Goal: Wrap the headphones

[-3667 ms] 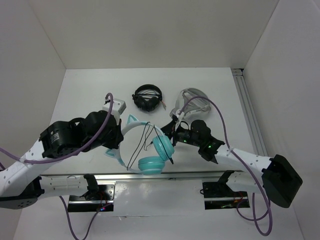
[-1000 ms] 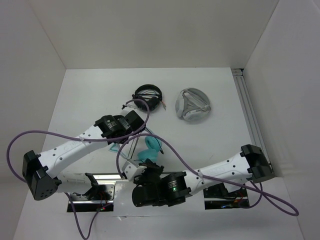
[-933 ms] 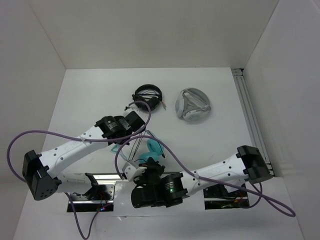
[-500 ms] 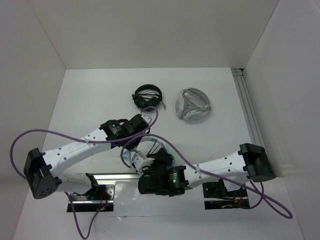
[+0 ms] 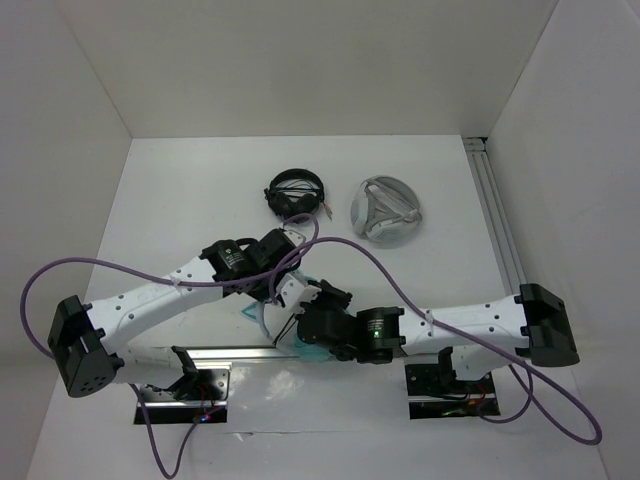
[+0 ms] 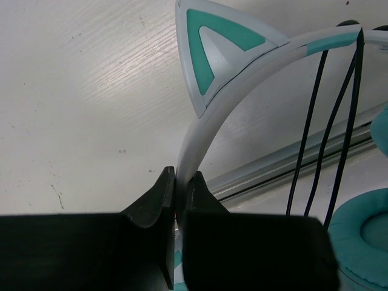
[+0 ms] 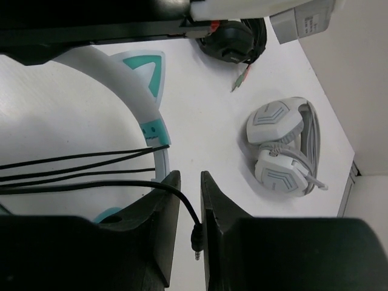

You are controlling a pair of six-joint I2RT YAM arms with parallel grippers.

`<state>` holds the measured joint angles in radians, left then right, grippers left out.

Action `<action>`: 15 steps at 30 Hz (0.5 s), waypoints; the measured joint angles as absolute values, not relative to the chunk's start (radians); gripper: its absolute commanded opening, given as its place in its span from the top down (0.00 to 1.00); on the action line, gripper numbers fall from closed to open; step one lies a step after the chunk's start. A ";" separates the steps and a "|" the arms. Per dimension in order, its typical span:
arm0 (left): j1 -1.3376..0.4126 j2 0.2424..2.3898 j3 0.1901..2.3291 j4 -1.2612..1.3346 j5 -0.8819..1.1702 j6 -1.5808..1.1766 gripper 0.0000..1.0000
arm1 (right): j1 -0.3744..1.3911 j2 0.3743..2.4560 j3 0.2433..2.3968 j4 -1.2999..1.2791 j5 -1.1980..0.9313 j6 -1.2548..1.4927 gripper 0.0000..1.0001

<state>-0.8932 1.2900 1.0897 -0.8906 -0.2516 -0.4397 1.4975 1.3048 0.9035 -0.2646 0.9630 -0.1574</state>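
Wrapping part done: a few cable turns lie across the band, the plug end not yet tucked.
The left hand (image 6: 179, 182) clamps the pale headband (image 6: 203, 130). The right hand (image 7: 190, 182), nearly closed, pinches the dark cable (image 7: 91, 159) by its plug (image 7: 195, 241). The teal cat-eared headphones (image 7: 145, 85) sit mid-table (image 5: 180, 190), at the near edge.

You turned your right gripper (image 7: 190, 182) almost in place by the teal cat-eared over-ear headphones (image 6: 364, 239). Your left gripper (image 6: 180, 180) travelled rightward along their pale headband (image 6: 209, 121), and they shifted nearer.
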 measured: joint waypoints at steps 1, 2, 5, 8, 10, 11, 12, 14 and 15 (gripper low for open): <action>-0.893 1.290 1.090 -0.891 -0.252 -0.440 1.00 | 1.480 1.306 0.895 -0.253 0.947 -0.160 0.73; -0.893 1.290 1.090 -0.890 -0.252 -0.440 1.00 | 1.464 1.306 0.889 -0.245 0.932 -0.162 0.71; -0.888 1.290 1.090 -0.884 -0.252 -0.444 1.00 | 1.413 1.309 0.869 -0.208 0.878 -0.166 0.71; -0.878 1.290 1.090 -0.878 -0.252 -0.446 1.00 | 1.372 1.318 0.857 -0.168 0.850 -0.170 0.70; -0.874 1.290 1.090 -0.884 -0.250 -0.443 1.00 | 1.348 1.324 0.856 -0.152 0.830 -0.181 0.66; -0.871 1.291 1.090 -0.886 -0.249 -0.442 1.00 | 1.343 1.326 0.856 -0.145 0.821 -0.183 0.64; -0.867 1.291 1.090 -0.888 -0.249 -0.442 1.00 | 1.336 1.328 0.856 -0.139 0.808 -0.187 0.62; -0.859 1.292 1.090 -0.889 -0.250 -0.440 1.00 | 1.323 1.331 0.856 -0.128 0.783 -0.197 0.62; -0.856 1.293 1.090 -0.889 -0.250 -0.440 1.00 | 1.317 1.332 0.856 -0.123 0.769 -0.200 0.62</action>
